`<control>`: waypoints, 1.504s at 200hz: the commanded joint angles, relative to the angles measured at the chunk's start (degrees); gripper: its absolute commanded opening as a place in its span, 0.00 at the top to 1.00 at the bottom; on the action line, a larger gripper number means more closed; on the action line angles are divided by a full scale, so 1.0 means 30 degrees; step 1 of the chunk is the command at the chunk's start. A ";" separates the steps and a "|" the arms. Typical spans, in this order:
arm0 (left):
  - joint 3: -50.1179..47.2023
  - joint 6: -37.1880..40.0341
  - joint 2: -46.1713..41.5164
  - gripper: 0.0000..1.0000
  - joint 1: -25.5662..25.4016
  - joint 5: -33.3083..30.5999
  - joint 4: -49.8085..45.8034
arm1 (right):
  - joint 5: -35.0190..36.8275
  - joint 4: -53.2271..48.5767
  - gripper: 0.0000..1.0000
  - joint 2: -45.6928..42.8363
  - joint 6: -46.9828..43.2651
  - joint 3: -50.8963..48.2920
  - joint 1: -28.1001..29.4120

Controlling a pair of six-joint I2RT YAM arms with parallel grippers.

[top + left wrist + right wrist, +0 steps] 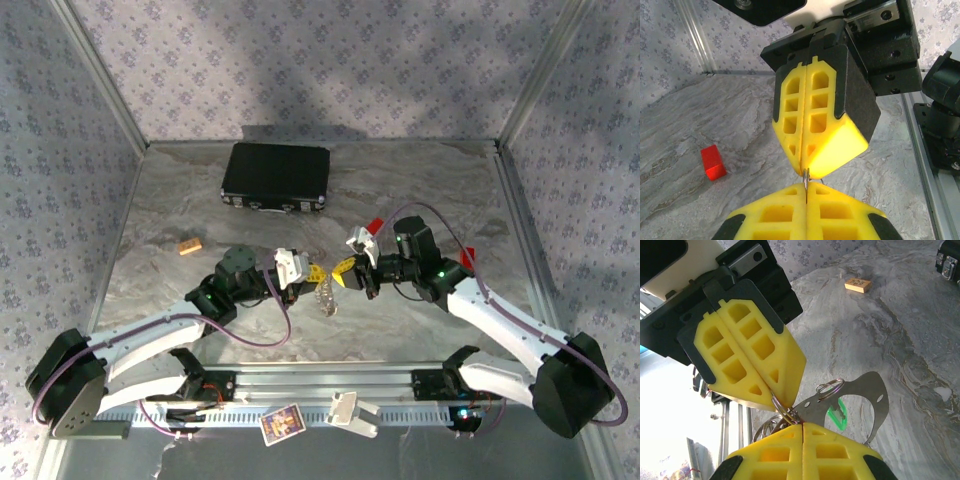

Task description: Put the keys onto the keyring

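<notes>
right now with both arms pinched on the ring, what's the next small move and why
Probably keep the left fingers as they are and ease the right fingers slightly away, to spread the wire coils. Both pairs are shut tip to tip on the keyring, and the green key hangs right beside the pinch. I cannot tell whether it is threaded on.

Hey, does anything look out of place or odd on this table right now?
A small picture card and a white piece lie on the metal rail at the near edge, off the tabletop and away from the work. Otherwise nothing looks spilled or damaged.
</notes>
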 commanded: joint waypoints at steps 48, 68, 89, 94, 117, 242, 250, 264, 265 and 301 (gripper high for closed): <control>0.0363 -0.0720 -0.0032 1.00 -0.0204 0.0950 0.2650 | -0.0286 0.0648 0.88 0.0188 0.0057 -0.0108 -0.0131; 0.0156 -0.0893 0.0182 1.00 -0.0177 0.0673 0.2884 | 0.0321 0.0362 0.73 -0.0616 -0.0384 -0.0347 -0.0373; -0.0080 -0.1018 0.0379 1.00 -0.0201 0.0646 0.3117 | 0.1256 0.0451 0.63 -0.1733 -0.1316 -0.0785 -0.0500; -0.0059 -0.1070 0.0417 1.00 -0.0188 0.0655 0.3120 | 0.1259 0.0389 0.61 -0.1942 -0.1747 -0.0827 -0.0507; -0.0044 -0.1247 0.0598 1.00 -0.0197 0.0921 0.3238 | 0.0800 -0.0141 0.60 -0.2156 -0.3916 -0.0698 -0.0219; 0.0136 -0.1598 0.0790 1.00 -0.0186 0.1533 0.3234 | 0.0908 0.1129 0.76 -0.0956 -0.4269 -0.0188 0.0514; 0.0147 -0.1596 0.0805 1.00 -0.0203 0.1533 0.3231 | 0.0833 0.1153 0.77 -0.0912 -0.4249 -0.0176 0.0546; 0.0176 -0.1580 0.0834 1.00 -0.0199 0.1555 0.3235 | 0.0722 0.1293 0.78 -0.0846 -0.4192 -0.0190 0.0561; 0.0176 -0.1589 0.0834 1.00 -0.0202 0.1551 0.3236 | 0.0711 0.1303 0.79 -0.0831 -0.4191 -0.0194 0.0569; 0.0359 -0.2236 0.1222 1.00 -0.0197 0.1620 0.3458 | 0.0481 0.1546 0.88 -0.0670 -0.4042 -0.0115 0.0666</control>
